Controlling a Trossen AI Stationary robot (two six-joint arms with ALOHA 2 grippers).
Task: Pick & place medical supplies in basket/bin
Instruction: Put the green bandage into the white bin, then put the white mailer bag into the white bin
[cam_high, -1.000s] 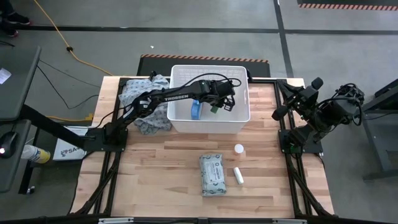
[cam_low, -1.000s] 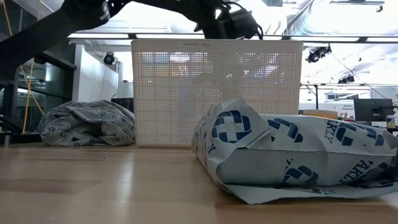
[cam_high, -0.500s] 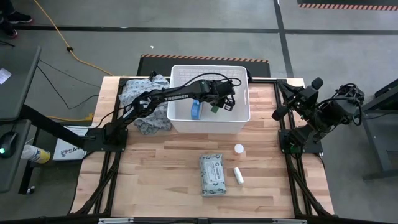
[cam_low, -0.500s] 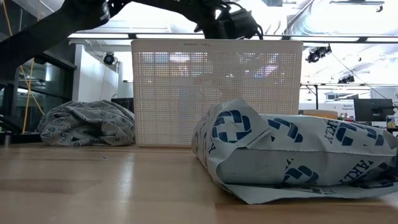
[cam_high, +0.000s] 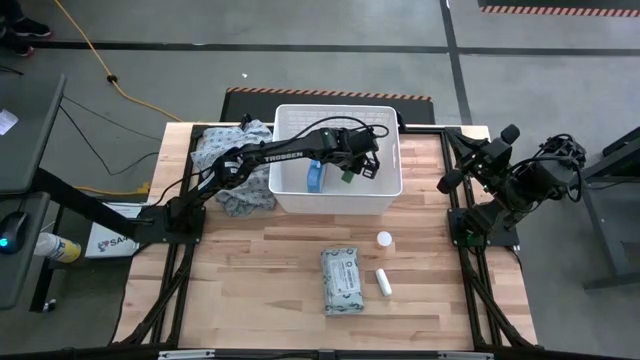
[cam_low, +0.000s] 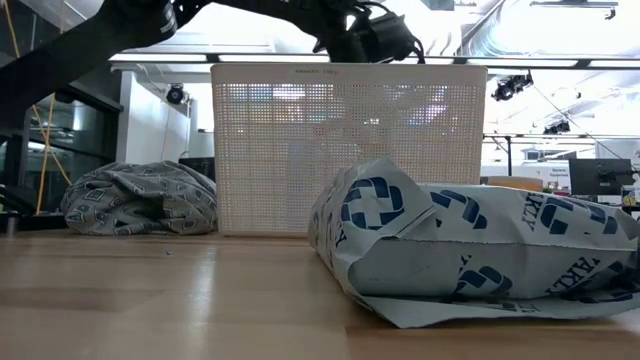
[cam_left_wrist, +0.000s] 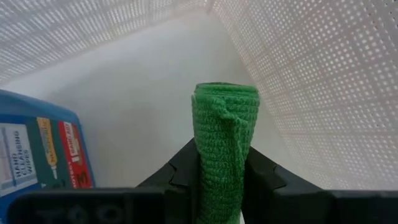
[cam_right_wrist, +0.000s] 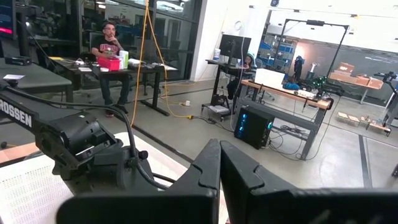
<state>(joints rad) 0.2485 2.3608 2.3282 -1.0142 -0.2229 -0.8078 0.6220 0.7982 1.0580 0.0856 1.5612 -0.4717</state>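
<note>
My left gripper (cam_high: 350, 170) hangs inside the white basket (cam_high: 290, 200), shut on a green bar (cam_left_wrist: 224, 124). In the high view the green bar (cam_high: 343, 176) shows just below the gripper's head. A blue-white packet (cam_high: 315, 178) lies on the basket floor beside it, also seen as the blue packet (cam_left_wrist: 37, 149) in the left wrist view. On the table in front of the basket lie a grey-white soft pack (cam_high: 343, 280), a white tube (cam_high: 383, 281) and a small vial (cam_high: 384, 239). My right gripper (cam_right_wrist: 219, 149) waits raised at the table's right edge, shut and holding nothing. My left gripper pinches the green bar's near end (cam_left_wrist: 219, 186) between its two fingers. The fingers slant down into the basket from the table's left, and the bar lies along them and sticks out beyond their tips. The bar is clear of the basket floor.
A crumpled grey patterned cloth (cam_high: 235, 165) lies to the left of the basket, against its wall. The soft pack (cam_low: 470, 250) fills the near right of the low view. People sit at desks in the room beyond the table.
</note>
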